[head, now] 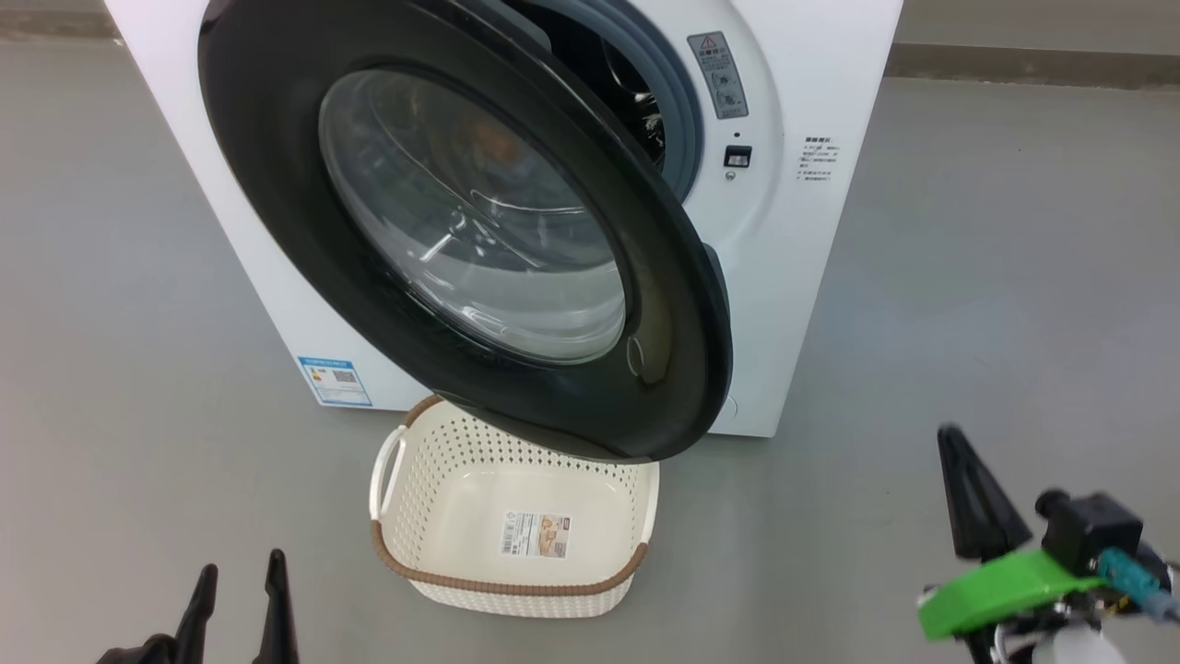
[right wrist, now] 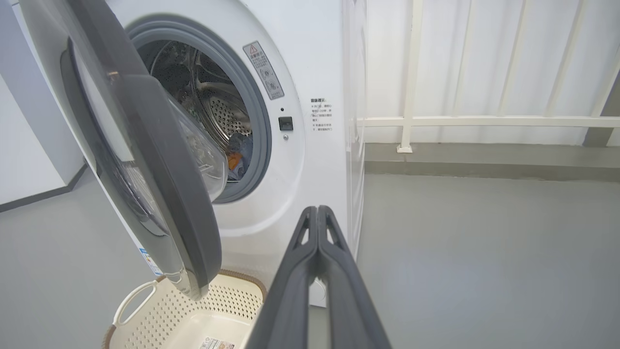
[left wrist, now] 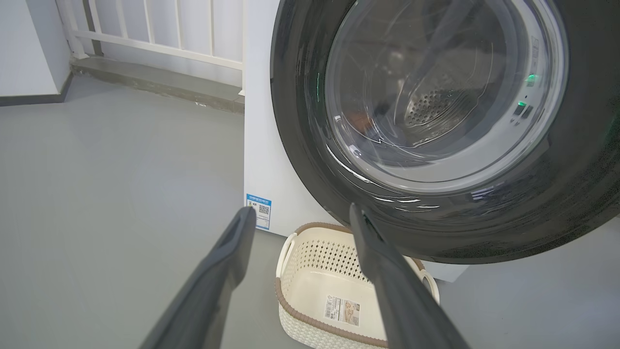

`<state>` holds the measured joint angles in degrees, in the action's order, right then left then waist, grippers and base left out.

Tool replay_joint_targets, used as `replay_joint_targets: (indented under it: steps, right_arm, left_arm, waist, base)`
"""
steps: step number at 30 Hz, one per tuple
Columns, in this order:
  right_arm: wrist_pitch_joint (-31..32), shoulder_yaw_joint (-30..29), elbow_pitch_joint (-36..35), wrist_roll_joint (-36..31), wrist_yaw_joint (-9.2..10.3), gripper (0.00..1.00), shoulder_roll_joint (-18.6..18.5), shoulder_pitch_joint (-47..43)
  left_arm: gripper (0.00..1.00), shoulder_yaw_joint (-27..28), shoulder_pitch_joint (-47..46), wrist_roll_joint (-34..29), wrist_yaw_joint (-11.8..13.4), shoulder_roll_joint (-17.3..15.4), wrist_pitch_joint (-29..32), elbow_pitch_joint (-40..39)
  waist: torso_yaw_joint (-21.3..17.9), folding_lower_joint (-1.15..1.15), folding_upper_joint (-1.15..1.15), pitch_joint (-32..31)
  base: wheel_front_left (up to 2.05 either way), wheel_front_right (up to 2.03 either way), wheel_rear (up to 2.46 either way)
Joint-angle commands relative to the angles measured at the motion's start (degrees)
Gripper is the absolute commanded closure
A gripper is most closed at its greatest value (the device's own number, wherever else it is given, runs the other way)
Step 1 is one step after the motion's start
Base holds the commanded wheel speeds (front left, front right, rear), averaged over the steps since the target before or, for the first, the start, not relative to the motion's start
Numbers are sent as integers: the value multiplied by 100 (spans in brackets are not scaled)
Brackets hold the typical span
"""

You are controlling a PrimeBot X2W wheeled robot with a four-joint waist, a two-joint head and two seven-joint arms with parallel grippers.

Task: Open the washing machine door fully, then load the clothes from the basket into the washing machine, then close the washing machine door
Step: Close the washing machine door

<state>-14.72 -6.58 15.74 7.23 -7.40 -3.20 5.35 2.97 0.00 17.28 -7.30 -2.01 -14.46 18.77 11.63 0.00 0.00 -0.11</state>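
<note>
Standing on a grey floor (head: 968,277), the white washing machine (head: 811,231) is facing the robot with its washing machine door (head: 461,231) hanging partly open, hinged on the left of the head view, black rim and bulging glass angling outward. The door's lower edge is hanging over the far rim of the basket (head: 516,590), which is sitting on the floor just in front of the machine, its pale bottom showing a sticker label (head: 535,535). The clothes (right wrist: 240,152) are lying inside the steel drum (right wrist: 218,111), a patch of light blue and orange showing low behind the grey gasket (right wrist: 264,145). The left hand (head: 241,563) is hovering at the lower left with its two dark fingers spread apart, near the basket but touching nothing. The right hand (head: 951,438) is hovering at the lower right, well apart from the door, its fingers pressed together on nothing. A blue label (head: 336,380) is showing at the machine's lower corner, and a white railing (right wrist: 484,121) is running behind it.
</note>
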Motion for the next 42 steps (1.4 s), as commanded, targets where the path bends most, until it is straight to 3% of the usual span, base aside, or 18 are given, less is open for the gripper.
replay_joint_targets:
  steps: [1,8,15,20,25,33,42]
  right_arm:
    - [-28,144,-292,73,-9,100,-20,387]
    - [-28,611,-977,266,-9,100,1,1066]
    - [-28,1722,-1546,530,-9,100,22,1635]
    - [-28,2722,-1440,581,-9,100,25,1814]
    - [-28,3090,-954,593,-9,100,-10,1830]
    - [-28,2921,-242,528,-9,100,0,1910]
    - [-28,2611,-51,438,-9,100,16,2120]
  left_arm:
    - [0,159,-62,-2,-13,-88,-53,-145]
    - [0,71,-57,-5,-14,-88,-53,-109]
    - [0,-49,-117,72,-6,-88,-53,-81]
    - [0,-162,-194,138,6,-88,-53,-85]
    - [0,-229,-296,191,7,-88,-53,-80]
    - [0,-275,-445,308,5,-87,-53,-89]
    - [0,-310,-548,389,19,-87,-53,-99]
  waist:
    - [1,0,0,25]
    - [39,0,0,132]
    - [157,0,0,323]
    - [291,0,0,475]
    - [466,0,0,651]
    - [689,0,0,962]
    - [751,0,0,1187]
  base:
    - [0,0,0]
    - [0,0,0]
    - [0,0,0]
    - [0,0,0]
    - [0,0,0]
    - [0,0,0]
    - [0,0,0]
